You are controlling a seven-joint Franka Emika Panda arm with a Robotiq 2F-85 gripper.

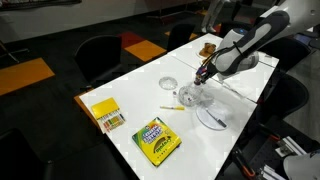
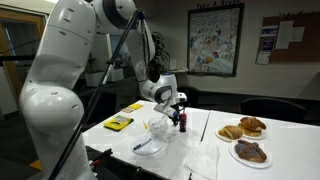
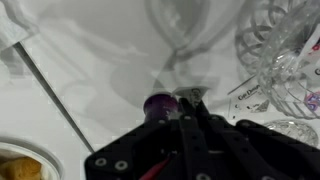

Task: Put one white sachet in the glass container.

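Note:
My gripper (image 1: 204,74) hangs low over the white table, just behind the glass container (image 1: 193,96). In the wrist view the fingers (image 3: 191,98) are closed together, with a small white printed sachet (image 3: 192,92) pinched at their tips. More white sachets (image 3: 250,100) lie beside the cut-glass container (image 3: 285,55) at the right of that view. In an exterior view the gripper (image 2: 178,108) is just above and beside the glass container (image 2: 158,127). A loose sachet (image 1: 170,108) lies on the table beside the container.
A purple-capped item (image 3: 158,104) stands right beside the fingers. Glass dishes (image 1: 168,84) (image 1: 212,118) flank the container. A crayon box (image 1: 157,140) and a yellow box (image 1: 106,114) lie near the table's end. Plates of pastries (image 2: 245,128) (image 2: 250,151) sit nearby.

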